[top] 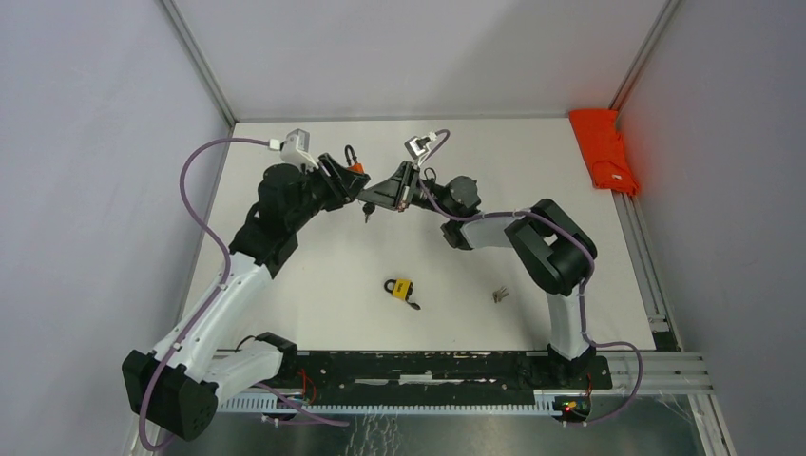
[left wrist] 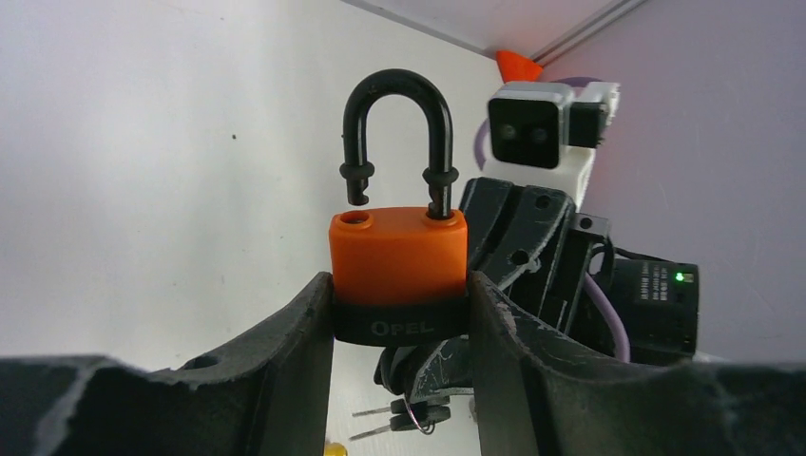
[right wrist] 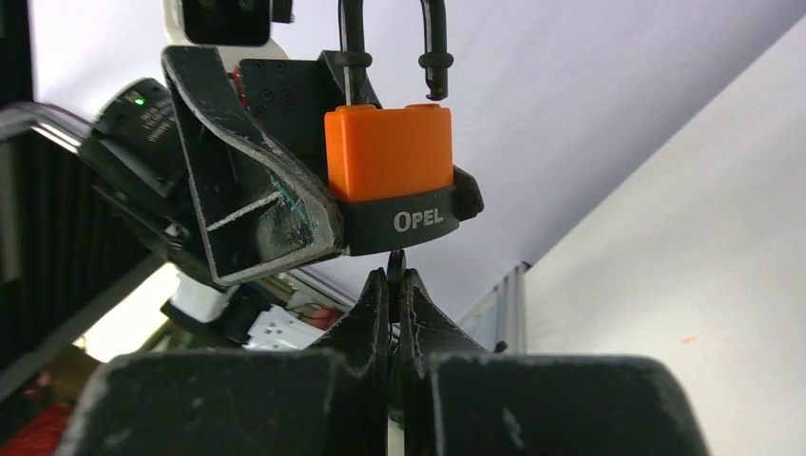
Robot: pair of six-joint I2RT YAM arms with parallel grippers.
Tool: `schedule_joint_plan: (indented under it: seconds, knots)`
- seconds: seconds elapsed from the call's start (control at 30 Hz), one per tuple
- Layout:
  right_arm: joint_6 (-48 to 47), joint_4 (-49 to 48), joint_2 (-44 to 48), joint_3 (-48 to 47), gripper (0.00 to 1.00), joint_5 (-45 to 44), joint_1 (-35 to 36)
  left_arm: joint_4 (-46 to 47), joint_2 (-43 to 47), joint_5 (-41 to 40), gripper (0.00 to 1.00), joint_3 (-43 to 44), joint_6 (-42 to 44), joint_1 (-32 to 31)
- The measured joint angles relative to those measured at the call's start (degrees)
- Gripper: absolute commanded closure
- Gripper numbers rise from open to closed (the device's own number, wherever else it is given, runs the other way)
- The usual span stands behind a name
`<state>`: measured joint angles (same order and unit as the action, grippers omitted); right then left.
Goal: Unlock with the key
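An orange padlock [top: 355, 167] with a black base marked OPEL is held upright above the far middle of the table. My left gripper [left wrist: 399, 306] is shut on its body [left wrist: 399, 258]. The black shackle [left wrist: 396, 119] is raised, with one end out of the body. My right gripper [right wrist: 396, 282] is shut on the black key head [right wrist: 396, 262], which sits right under the padlock's base [right wrist: 388, 157]. Two spare keys [left wrist: 418, 415] hang on a ring below it. In the top view the right gripper [top: 377, 196] meets the left gripper [top: 348, 180] from the right.
A yellow padlock [top: 400, 288] with a key in it lies on the table's middle. Loose keys [top: 500, 294] lie to its right. A red object [top: 606, 152] sits on the rail at the back right. Grey walls enclose the table.
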<state>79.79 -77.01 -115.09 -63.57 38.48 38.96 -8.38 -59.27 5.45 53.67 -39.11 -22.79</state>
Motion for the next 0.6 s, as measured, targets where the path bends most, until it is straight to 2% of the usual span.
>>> schedule_joint_plan:
  seconds: [0.23, 0.37, 0.5, 0.6]
  knots:
    - [9.16, -6.64, -2.21, 1.62, 1.00, -0.04, -0.22, 4.87, 0.83, 2.47, 0.98, -3.41, -0.02, -0.02]
    - [9.70, -7.93, -1.88, 4.13, 0.79, 0.44, -0.70, 5.90, 0.79, 4.09, 0.98, -4.76, 0.02, -0.24]
    - [9.84, -8.04, 0.66, 9.44, 0.67, 0.68, -2.40, 4.96, 0.15, 7.08, 0.98, -5.46, 0.72, -1.53]
    - [8.66, -7.91, 3.85, 14.60, 0.63, 0.98, -5.31, 4.46, -0.26, 8.79, 0.98, -5.53, 1.25, -2.16]
